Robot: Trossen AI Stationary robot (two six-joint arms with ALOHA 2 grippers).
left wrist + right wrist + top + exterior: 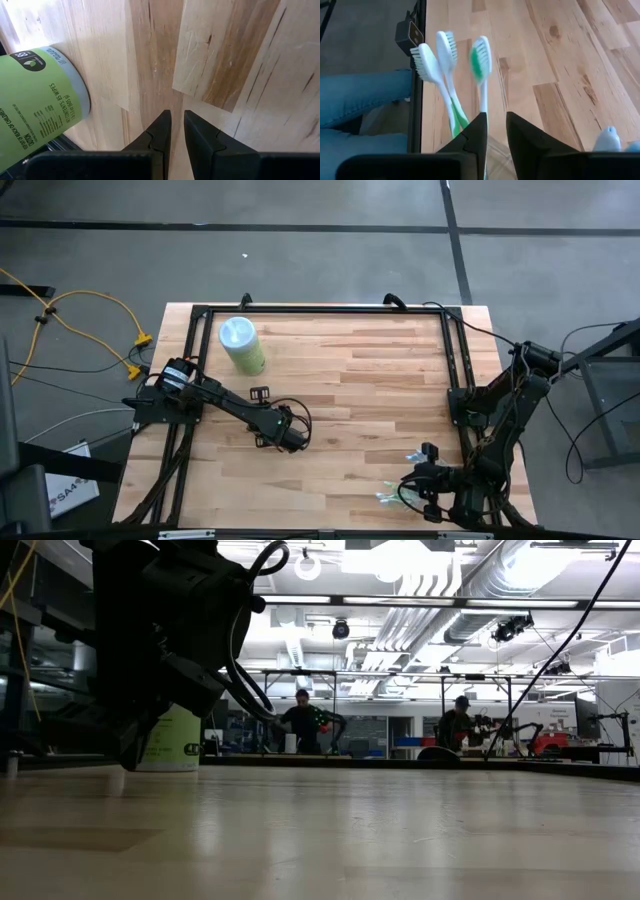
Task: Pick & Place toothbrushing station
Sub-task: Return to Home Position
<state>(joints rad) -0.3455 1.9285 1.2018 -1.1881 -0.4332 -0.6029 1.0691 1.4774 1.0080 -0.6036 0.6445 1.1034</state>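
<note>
Left gripper (177, 120), narrow and apparently empty, hangs over open desk (380, 380). Right gripper (496, 122), also narrow, sits by the toothbrushes (446, 50) at the edge.

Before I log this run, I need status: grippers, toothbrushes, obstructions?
Left gripper shut, empty, mid-table. Right gripper narrow but opening, three toothbrushes bunched just ahead. Green canister apart, beside left arm.

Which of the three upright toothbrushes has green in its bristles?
The lone toothbrush farthest from the black table rail; its two neighbours have white bristles and lean together.
</note>
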